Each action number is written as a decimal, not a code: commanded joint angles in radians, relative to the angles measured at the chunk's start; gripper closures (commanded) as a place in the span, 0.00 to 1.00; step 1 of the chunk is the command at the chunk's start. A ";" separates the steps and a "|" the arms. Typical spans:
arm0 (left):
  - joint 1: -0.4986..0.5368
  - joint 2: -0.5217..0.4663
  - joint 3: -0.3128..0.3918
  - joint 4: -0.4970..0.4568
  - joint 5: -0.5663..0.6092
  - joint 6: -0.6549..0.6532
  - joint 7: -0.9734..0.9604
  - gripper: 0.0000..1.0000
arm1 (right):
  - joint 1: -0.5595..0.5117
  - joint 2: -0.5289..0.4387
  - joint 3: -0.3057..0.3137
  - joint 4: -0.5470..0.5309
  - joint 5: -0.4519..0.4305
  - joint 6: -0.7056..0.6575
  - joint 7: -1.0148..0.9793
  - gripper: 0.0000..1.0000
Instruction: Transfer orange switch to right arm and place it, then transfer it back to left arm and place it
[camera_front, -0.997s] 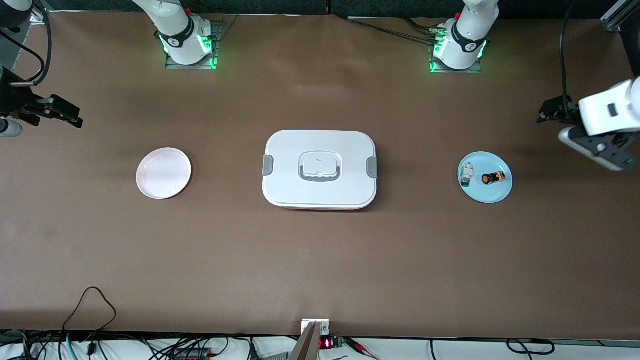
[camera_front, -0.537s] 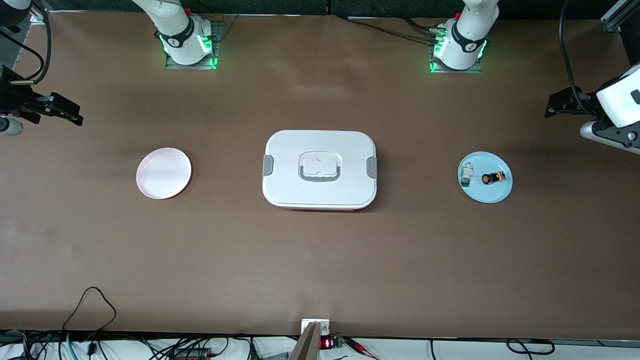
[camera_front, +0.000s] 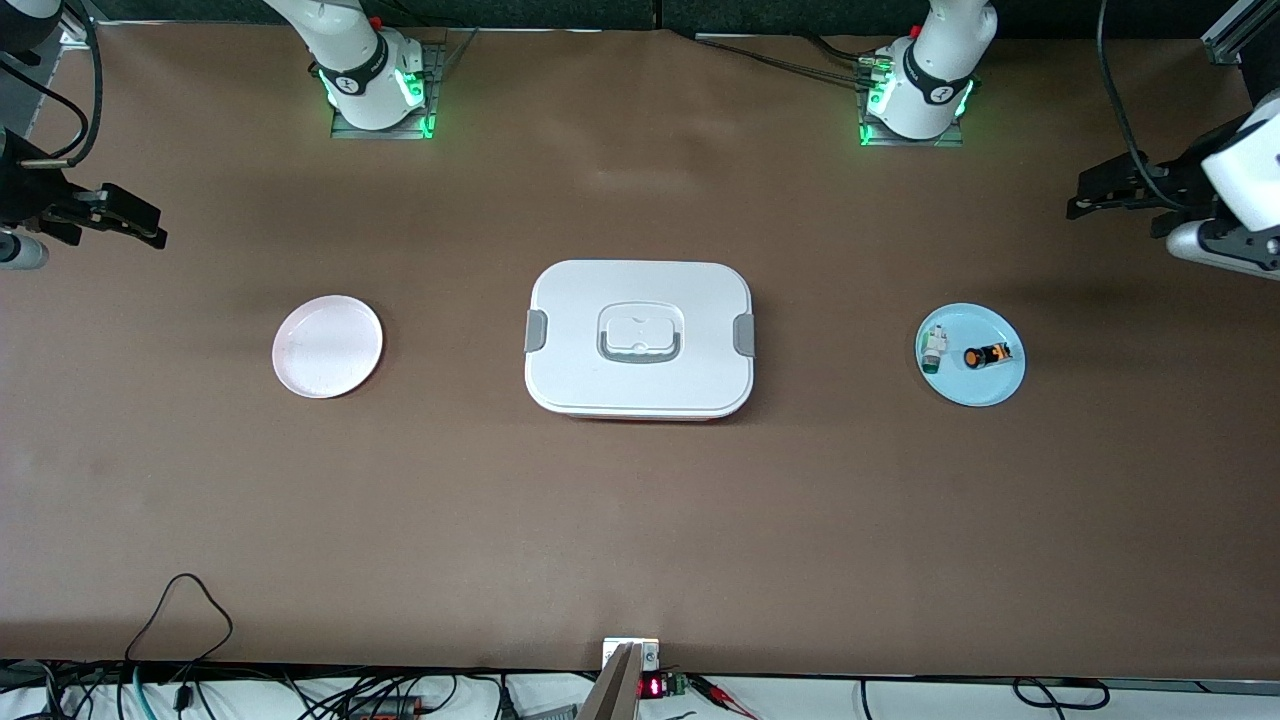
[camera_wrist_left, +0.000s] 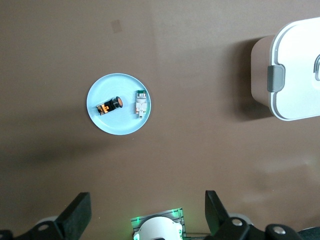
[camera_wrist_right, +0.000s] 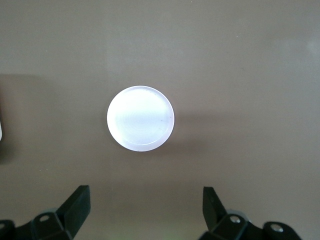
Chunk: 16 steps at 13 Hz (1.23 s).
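The orange switch (camera_front: 985, 356) (camera_wrist_left: 109, 106), black with an orange face, lies on a light blue plate (camera_front: 1003, 388) (camera_wrist_left: 117, 125) at the left arm's end of the table, beside a white-and-green component (camera_front: 933, 350) (camera_wrist_left: 141, 103). The white box (camera_front: 640, 340) (camera_wrist_left: 295, 75) stands shut in the table's middle. My left gripper (camera_front: 1080, 205) (camera_wrist_left: 146, 200) hangs open and empty high over the bare table at that end, apart from the blue plate. At the right arm's end, my right gripper (camera_front: 150, 228) (camera_wrist_right: 145, 194) is open and empty, high up by a pink plate (camera_front: 327, 346) (camera_wrist_right: 140, 118).
The pink plate holds nothing. Both arm bases (camera_front: 378, 85) (camera_front: 915, 95) stand on the table's edge farthest from the front camera. Loose cables (camera_front: 180, 610) lie at the nearest edge. Wide stretches of brown table lie between the box and each plate.
The left arm's wrist has risen a little and turned, its gripper still open. The right gripper has barely shifted. The switch, plates and box have not moved.
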 joint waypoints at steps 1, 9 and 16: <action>-0.102 -0.084 0.092 -0.084 -0.006 0.053 0.001 0.00 | 0.000 -0.001 -0.006 0.017 0.016 -0.022 -0.015 0.00; -0.132 -0.223 0.141 -0.267 0.015 0.139 0.064 0.00 | 0.001 -0.001 -0.003 0.033 0.015 -0.022 -0.010 0.00; -0.145 -0.224 0.161 -0.274 0.099 0.192 0.165 0.00 | 0.001 -0.002 -0.002 0.040 0.013 -0.063 0.004 0.00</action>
